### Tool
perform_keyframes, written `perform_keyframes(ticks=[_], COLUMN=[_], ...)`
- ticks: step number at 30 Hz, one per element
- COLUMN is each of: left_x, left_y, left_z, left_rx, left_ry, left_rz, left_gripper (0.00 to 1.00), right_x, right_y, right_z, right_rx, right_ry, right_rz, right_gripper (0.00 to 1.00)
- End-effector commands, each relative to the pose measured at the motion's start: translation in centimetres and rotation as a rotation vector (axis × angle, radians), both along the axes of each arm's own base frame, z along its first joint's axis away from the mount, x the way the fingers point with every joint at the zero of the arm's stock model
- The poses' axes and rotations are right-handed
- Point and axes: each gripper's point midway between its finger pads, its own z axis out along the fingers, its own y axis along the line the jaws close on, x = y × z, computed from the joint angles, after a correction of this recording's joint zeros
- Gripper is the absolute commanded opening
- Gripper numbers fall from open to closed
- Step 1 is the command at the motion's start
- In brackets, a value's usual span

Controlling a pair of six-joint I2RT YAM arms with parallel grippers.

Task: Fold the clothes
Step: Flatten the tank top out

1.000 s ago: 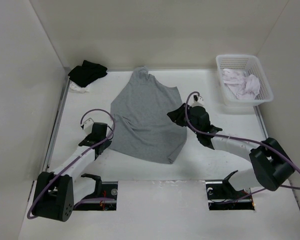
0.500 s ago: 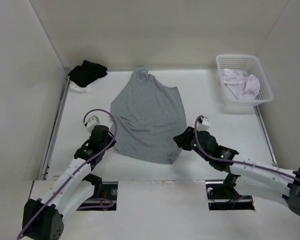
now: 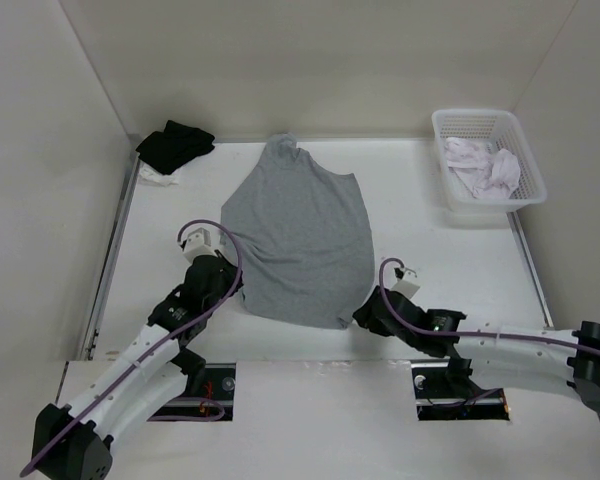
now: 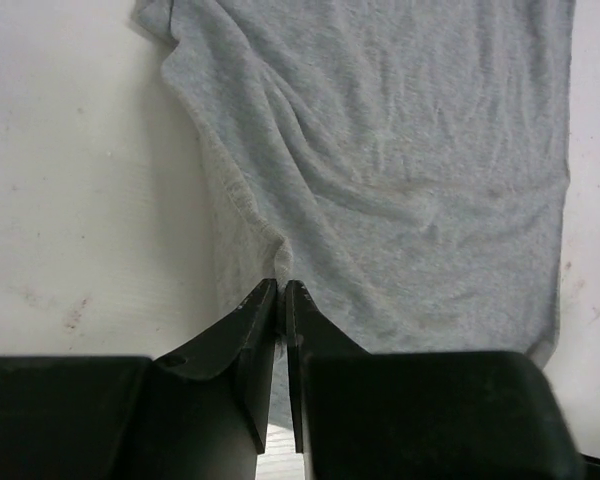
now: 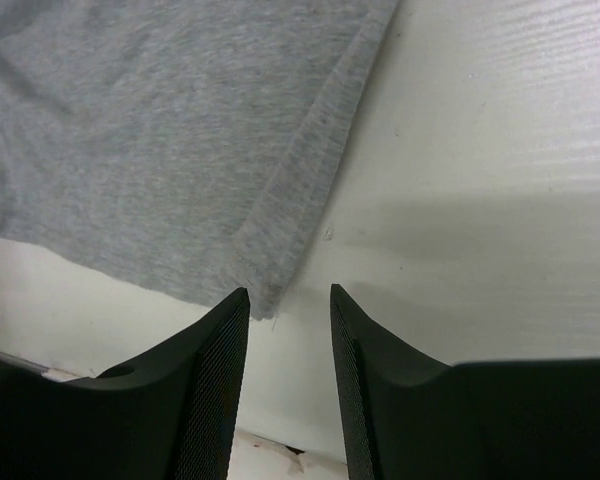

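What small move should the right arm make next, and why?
Probably ease the right gripper slightly forward over the tank top's near hem corner and close. That corner lies just ahead of its open jaws, ungripped, while the left gripper is shut on the opposite side edge.

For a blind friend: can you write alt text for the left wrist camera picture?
Two black jaws, closed together, pinch the side edge of a wrinkled grey top lying spread on a white table. Creases run from the pinch across the cloth.
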Motion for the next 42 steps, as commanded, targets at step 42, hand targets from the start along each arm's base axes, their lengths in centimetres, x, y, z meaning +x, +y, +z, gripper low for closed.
perform_keyframes(ticks=[42], left_x=[0.2], left_y=[-0.6], left_z=[-1.1], left_rx=[-0.047], left_ry=[-0.023], left_rz=[-0.042], left_gripper=[0.08], right_x=[1.3], right_y=[2.3], right_z=[0.7], right_rx=[0.249], right_ry=[0.046], right_rz=[-0.039], right_gripper=[0.17])
